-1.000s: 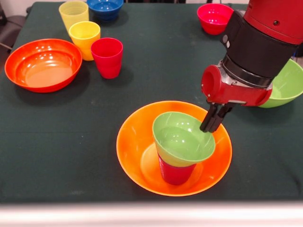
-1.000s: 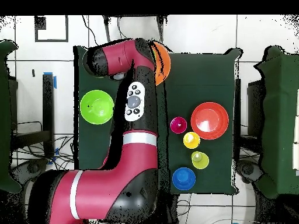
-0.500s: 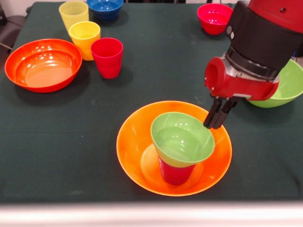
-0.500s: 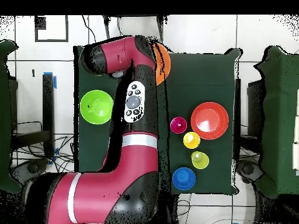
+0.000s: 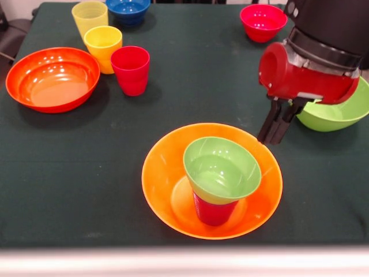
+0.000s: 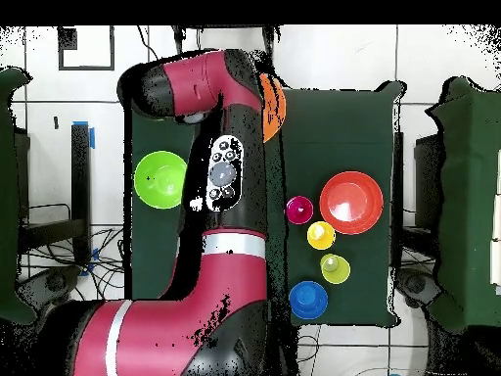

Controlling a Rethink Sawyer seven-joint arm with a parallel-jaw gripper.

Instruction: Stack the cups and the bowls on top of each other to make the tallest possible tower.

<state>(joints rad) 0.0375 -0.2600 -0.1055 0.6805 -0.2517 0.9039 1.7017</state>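
Note:
The tower stands near the front edge: a large yellow-orange bowl [image 5: 173, 173] holds a reddish cup [image 5: 214, 212], and a small green bowl [image 5: 222, 169] sits on that cup, tipped slightly. My gripper [image 5: 272, 137] hangs just above the big bowl's right rim, clear of the green bowl, with its dark fingers [image 5: 278, 122] pressed together and holding nothing. A red-pink cup [image 5: 131, 69], a yellow-orange cup [image 5: 103, 46] and a pale yellow cup [image 5: 89, 16] stand in a row at the far left. In the overhead view the arm hides the gripper and most of the tower; only an edge of the yellow-orange bowl [image 6: 273, 106] shows.
A wide orange-red bowl [image 5: 52, 78] sits at the left and a blue bowl [image 5: 128, 8] at the far edge. A small red-pink bowl [image 5: 263, 22] is at the far right. The large green bowl [image 5: 340, 109] lies partly behind my wrist.
My gripper has lifted and drawn back to the right, away from the small green bowl's rim. The green bowl stays on the cup, shifted slightly left.

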